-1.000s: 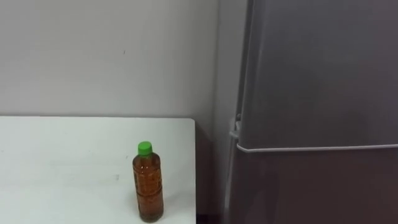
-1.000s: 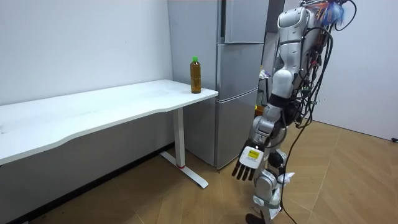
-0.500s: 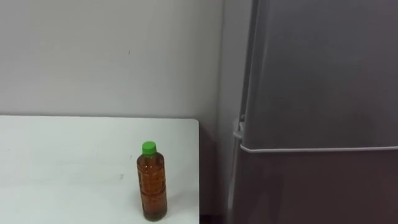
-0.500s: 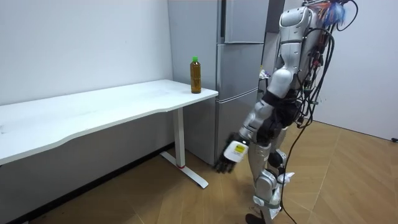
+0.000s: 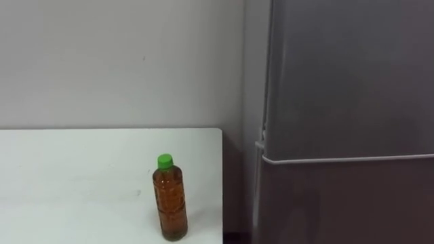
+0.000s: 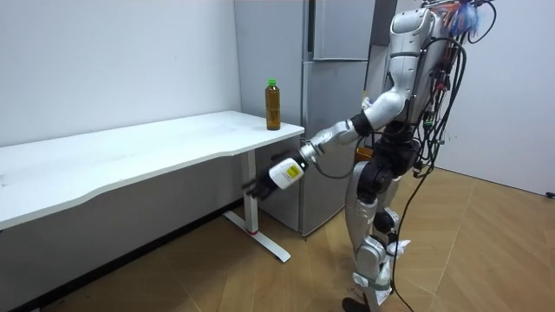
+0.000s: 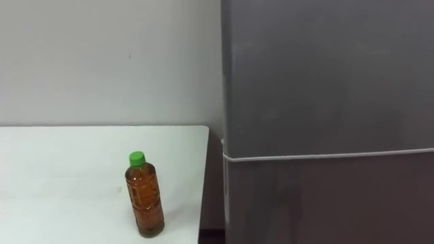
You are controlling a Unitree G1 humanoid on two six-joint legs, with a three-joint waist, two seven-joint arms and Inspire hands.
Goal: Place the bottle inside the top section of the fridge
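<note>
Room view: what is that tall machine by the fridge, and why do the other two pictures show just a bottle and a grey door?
It is a two-legged humanoid robot standing by the fridge. The room view comes from a camera set apart in the room; the other two come from the twin eyes of a camera on its head, showing what it faces. A brown bottle with a green cap stands upright near the end of the white table, beside the fridge, whose doors are shut. The robot's left hand is held out low toward the table, fingers relaxed, holding nothing.
</note>
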